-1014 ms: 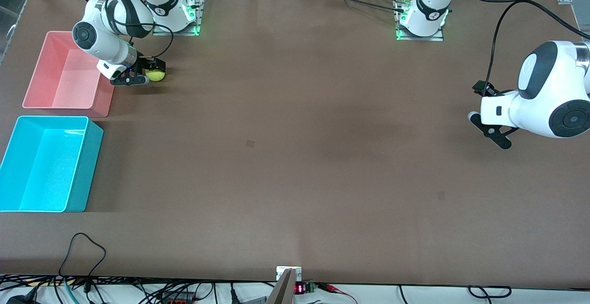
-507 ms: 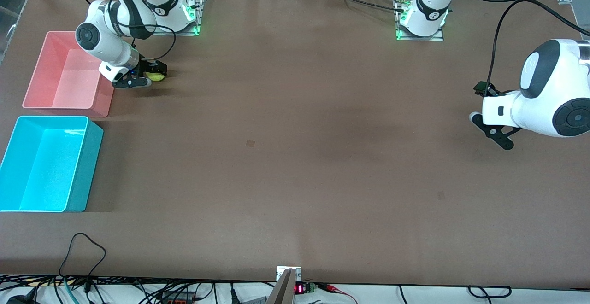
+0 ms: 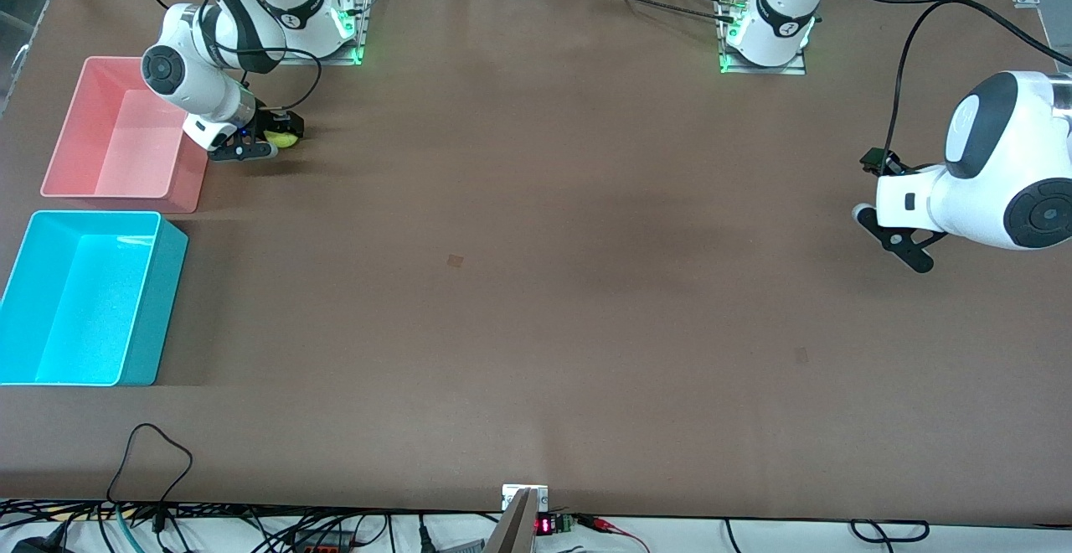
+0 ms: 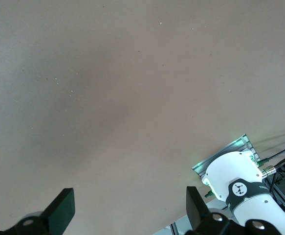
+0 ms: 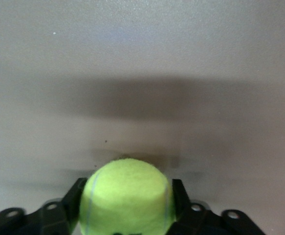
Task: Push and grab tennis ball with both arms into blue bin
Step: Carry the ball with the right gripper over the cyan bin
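Front view: right gripper [image 3: 270, 139] low at the table, closing on the tennis ball [image 3: 286, 139], just beside the pink bin [image 3: 59, 151] and farther from the camera than the blue bin [image 3: 142, 302], so a carry is due. Left gripper [image 3: 889, 232] waits at its own end.

Left wrist view: fingers [image 4: 61, 210] spread, nothing between.

Right wrist view: fingers [image 5: 75, 196] at both sides of the ball [image 5: 126, 196].

From high across the table [image 3: 536, 285] we face both bases. Our right wrist camera sits close over the tennis ball [image 5: 126, 196], also visible from the front; our left wrist camera looks down on bare tabletop and its own base [image 4: 240, 188].
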You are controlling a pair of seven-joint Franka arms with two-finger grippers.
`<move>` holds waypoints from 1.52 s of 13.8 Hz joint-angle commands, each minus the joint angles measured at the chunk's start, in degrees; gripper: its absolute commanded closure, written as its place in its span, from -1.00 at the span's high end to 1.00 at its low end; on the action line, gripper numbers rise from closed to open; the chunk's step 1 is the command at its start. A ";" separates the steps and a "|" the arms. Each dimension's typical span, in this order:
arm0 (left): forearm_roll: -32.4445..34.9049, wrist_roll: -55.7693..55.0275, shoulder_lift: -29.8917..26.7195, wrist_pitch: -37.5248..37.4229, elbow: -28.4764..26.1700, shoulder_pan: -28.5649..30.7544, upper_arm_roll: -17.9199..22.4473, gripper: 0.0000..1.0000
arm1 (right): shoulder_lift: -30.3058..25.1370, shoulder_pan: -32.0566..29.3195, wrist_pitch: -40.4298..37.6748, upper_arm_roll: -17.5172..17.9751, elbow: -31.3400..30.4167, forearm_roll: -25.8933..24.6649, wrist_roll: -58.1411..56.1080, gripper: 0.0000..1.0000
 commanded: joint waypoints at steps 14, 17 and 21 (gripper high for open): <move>-4.51 -18.10 -0.69 -0.40 16.59 -0.41 -0.50 1.00 | -2.68 -0.32 -16.98 1.58 25.26 -0.15 -1.18 -0.83; -8.05 -39.30 -3.67 6.18 14.50 -5.48 6.25 1.00 | 2.48 -0.59 -23.54 -0.87 38.59 -0.50 -2.32 -0.84; -8.14 -41.10 -11.84 10.92 5.55 -16.30 17.58 1.00 | 12.33 -0.67 -36.74 -5.00 59.44 -0.15 -8.82 -0.83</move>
